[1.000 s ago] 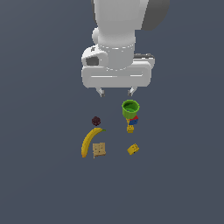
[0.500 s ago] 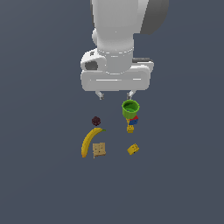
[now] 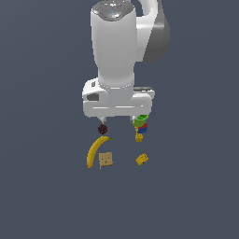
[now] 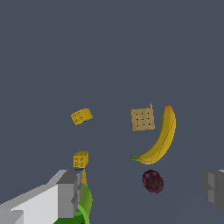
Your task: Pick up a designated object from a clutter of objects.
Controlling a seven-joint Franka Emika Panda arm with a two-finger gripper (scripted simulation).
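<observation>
1. Since the earlier frames, only the arm had moved: the gripper [image 3: 117, 119] had come down closer to the clutter, while every object lay where it had been.
2. Counted, the clutter held one banana [image 3: 94, 150], one tan cracker block [image 3: 106, 159], one dark maroon ball [image 3: 102, 129], one green cup [image 3: 140, 121], two small yellow blocks (the first [image 3: 142, 159] off alone, the second [image 3: 139, 137] by the cup) and one red-blue block [image 3: 142, 128].
3. The green cup was the only container; the gripper body hid its mouth in the exterior view, so its contents could not be told.
4. The tan cracker block lay flat just beside the banana, on the exterior view's right of it, apart from the gripper and nearer the camera than the ball.
5. The arm stood upright above the clutter, wrist pointing straight down.
6. The fingers were spread wide with nothing between them; in the wrist view one finger [image 4: 70, 194] sat over the cup and the other [image 4: 213, 187] was well apart from it, with the ball [image 4: 152, 181] between.
</observation>
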